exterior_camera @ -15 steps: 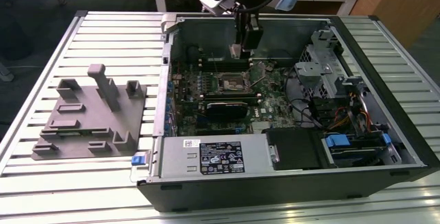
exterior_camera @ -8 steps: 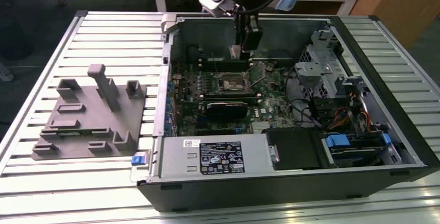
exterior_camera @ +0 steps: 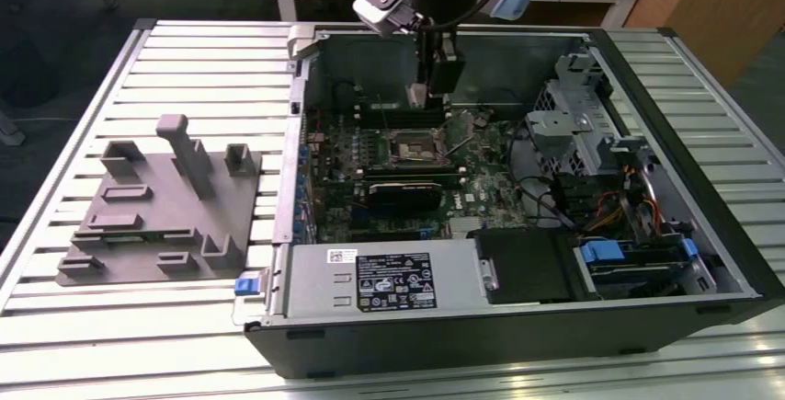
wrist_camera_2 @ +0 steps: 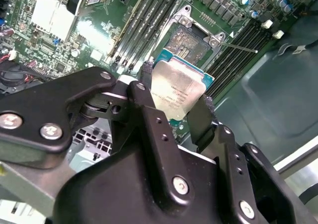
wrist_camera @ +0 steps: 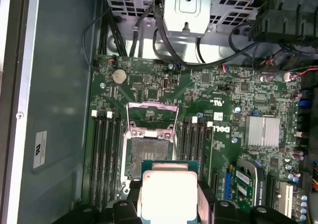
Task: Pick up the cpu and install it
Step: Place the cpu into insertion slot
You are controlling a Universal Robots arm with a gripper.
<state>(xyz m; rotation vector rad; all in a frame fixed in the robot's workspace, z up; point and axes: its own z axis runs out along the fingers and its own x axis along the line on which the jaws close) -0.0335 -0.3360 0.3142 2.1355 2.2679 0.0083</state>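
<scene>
Gripper (wrist_camera_2: 175,92), closest to lens in both wrist views, is clamped on the cpu (wrist_camera_2: 181,85) by two opposite edges. Chip is held in the air over the board near the open socket (wrist_camera_2: 191,40), not seated. Exterior view, from its left: grey moulded tray (exterior_camera: 135,234) on slatted table (exterior_camera: 184,51), apart from pc case (exterior_camera: 491,340). Gripper hangs above motherboard (exterior_camera: 479,188) mid-case. Drive cage (exterior_camera: 576,115) on the exterior view's right.

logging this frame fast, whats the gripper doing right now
Gripper: fingers shut on the cpu, holding it off the board, close to the open socket.
</scene>
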